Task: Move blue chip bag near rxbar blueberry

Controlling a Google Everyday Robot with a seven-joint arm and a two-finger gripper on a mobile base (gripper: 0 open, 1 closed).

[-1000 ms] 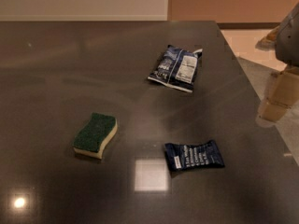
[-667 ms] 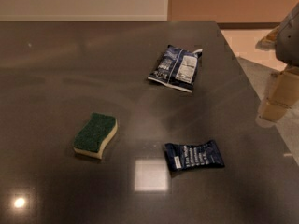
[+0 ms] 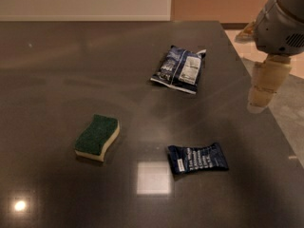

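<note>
Currently the gripper (image 3: pixel 262 87) hangs at right, fully open. Approach step, judged: the next move requires reaching left to the blue chip bag (image 3: pixel 180 69), beyond the rxbar blueberry (image 3: pixel 197 158).

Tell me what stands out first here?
A dark glossy table holds three things: a blue chip bag toward the back right, a blue bar wrapper in front of it, and a green sponge at left. The robot's pale pincer hangs at the right edge, touching nothing.
</note>
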